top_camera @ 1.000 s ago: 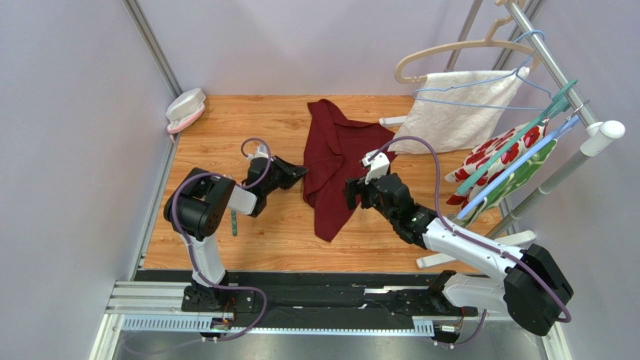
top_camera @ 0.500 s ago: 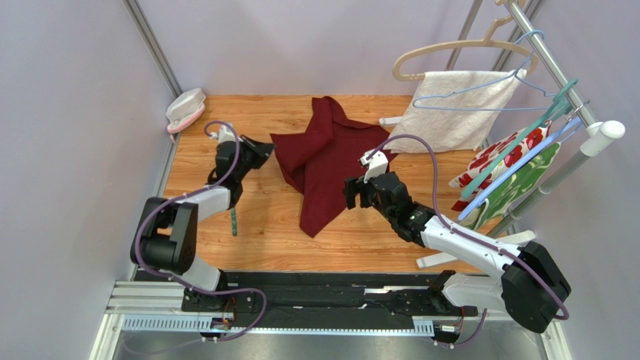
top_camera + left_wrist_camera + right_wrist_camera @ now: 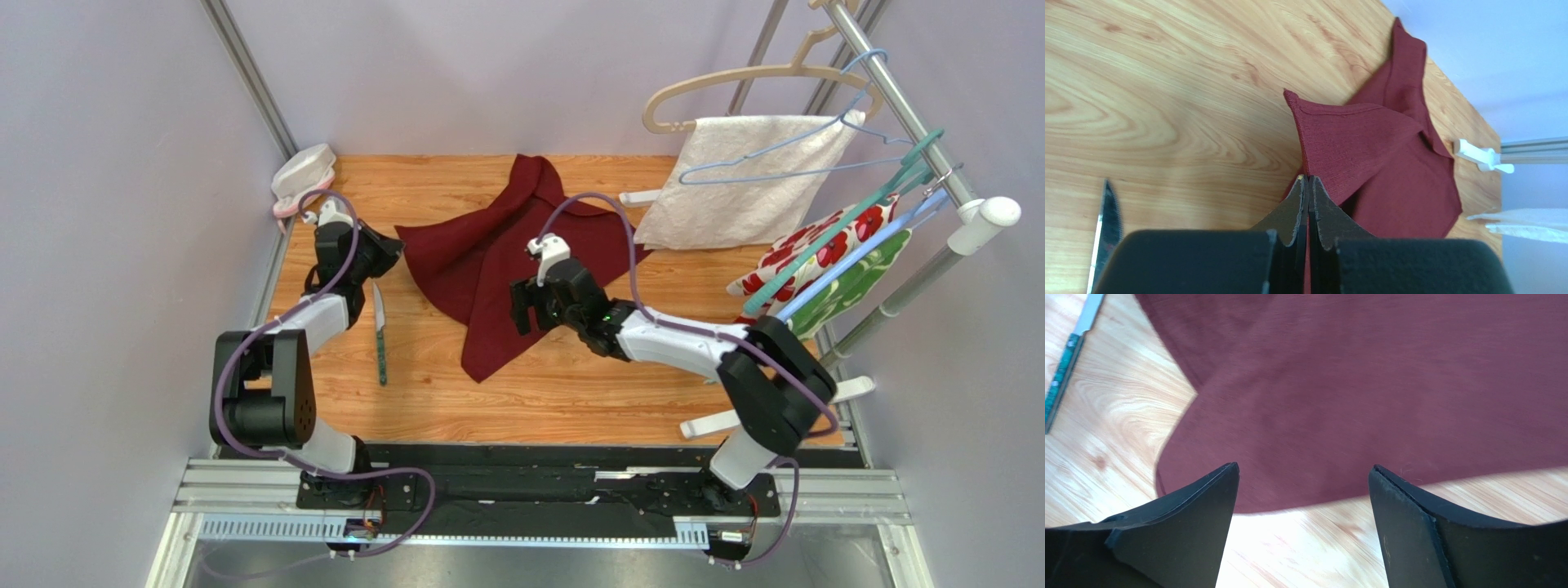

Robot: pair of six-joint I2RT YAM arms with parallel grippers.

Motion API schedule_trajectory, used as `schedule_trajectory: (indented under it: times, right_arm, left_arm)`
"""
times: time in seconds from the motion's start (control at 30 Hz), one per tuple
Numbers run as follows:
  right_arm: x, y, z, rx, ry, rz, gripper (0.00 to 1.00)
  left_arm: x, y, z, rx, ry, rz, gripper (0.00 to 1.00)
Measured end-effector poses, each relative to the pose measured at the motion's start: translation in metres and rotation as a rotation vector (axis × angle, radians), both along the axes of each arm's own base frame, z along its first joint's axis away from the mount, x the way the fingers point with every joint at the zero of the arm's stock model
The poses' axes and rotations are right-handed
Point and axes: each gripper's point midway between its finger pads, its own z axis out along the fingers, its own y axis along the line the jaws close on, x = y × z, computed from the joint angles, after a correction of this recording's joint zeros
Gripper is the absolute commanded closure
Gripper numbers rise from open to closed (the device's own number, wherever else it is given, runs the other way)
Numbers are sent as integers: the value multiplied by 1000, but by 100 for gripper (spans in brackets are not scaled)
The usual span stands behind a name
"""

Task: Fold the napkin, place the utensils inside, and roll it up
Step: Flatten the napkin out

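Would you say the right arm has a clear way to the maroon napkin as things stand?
Probably yes: the right gripper hangs open just above the napkin's edge, with nothing between them. The left gripper pinches only its left corner.

White-and-black arms (image 3: 669, 341) bear purple cables (image 3: 595, 196), black fingers (image 3: 1192, 533).

The napkin (image 3: 466, 263) is soft, matt maroon cloth with a fine woven ribbing; the table (image 3: 429, 380) is smooth, lightly glossy wood grain; the utensil (image 3: 379, 333) shows a shiny metal blade; the white towel (image 3: 748, 178) looks rough-textured
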Motion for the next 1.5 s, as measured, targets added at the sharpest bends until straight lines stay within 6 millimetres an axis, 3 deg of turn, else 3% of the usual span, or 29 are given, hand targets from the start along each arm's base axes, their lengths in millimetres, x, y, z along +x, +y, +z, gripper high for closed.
schedule_trajectory:
  times: [0.17,0.33,0.67,0.87,1.0,1.17,1.3,1.5]
  right_arm:
    - [5,36,-37,0,107,39,19]
    - [1,38,-73,-37,196,30,19]
    - [-2,36,-75,-48,228,10,18]
    - [-15,20,-76,-103,283,-3,18]
    - [-26,8,-77,-143,319,-7,18]
    - [-40,1,-78,-173,354,6,18]
    - [-58,10,-78,-189,371,58,18]
    - [-109,40,-77,-211,410,210,18]
  left_arm:
    - [11,8,-7,2,25,-19,100]
    - [16,12,-5,5,27,-34,100]
    - [34,49,11,35,15,13,100]
    - [52,63,15,79,31,14,100]
    - [63,70,8,106,63,10,100]
    - [62,86,-8,160,144,54,100]
    - [57,103,-12,214,195,108,100]
    - [41,134,-26,282,284,206,100]
